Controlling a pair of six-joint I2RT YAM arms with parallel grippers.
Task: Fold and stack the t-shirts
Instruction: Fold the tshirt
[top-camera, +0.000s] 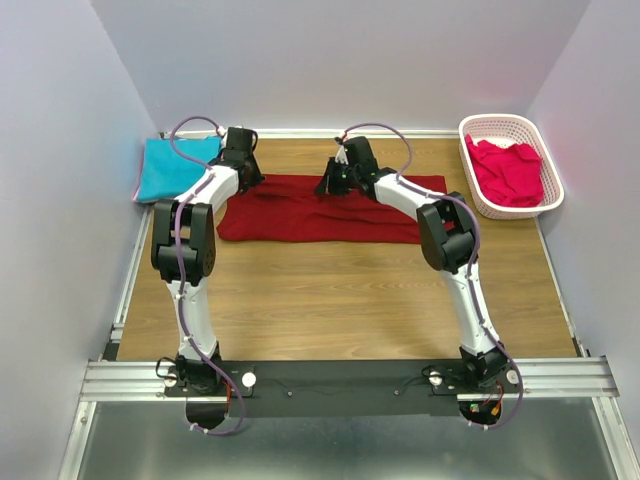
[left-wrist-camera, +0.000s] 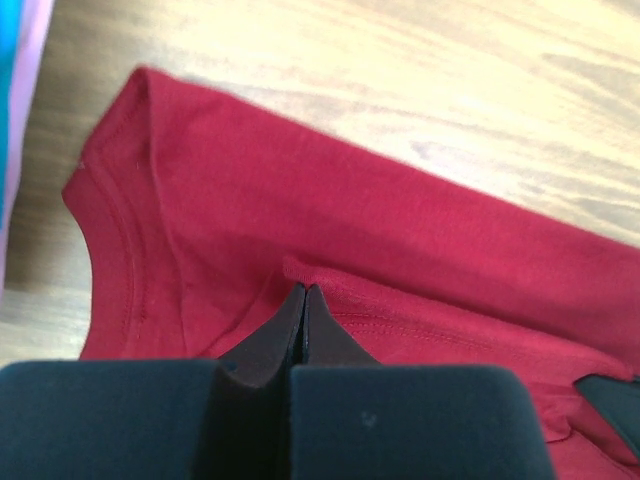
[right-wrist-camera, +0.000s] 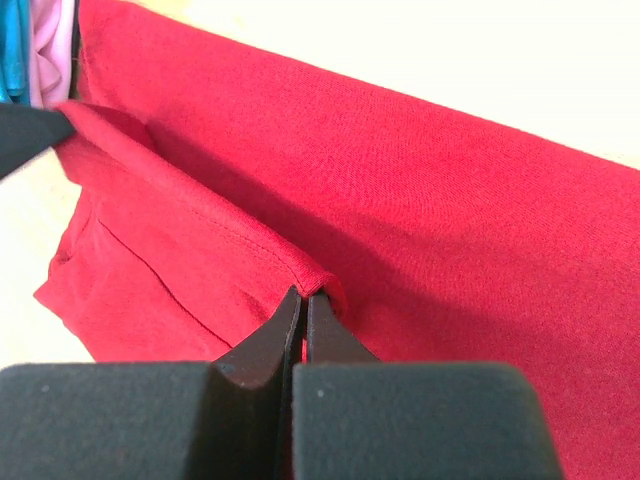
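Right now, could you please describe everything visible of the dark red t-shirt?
The dark red t-shirt is soft knit cloth with stitched hems and a collar. It lies on the wooden table as a long band folded lengthwise, running left to right at the far side. The left hand pinches a raised fold near the collar; the right hand pinches a rolled hem edge.

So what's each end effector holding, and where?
Both are shut on the dark red t-shirt, the left end effector and the right end effector each pinching its folded-over edge.
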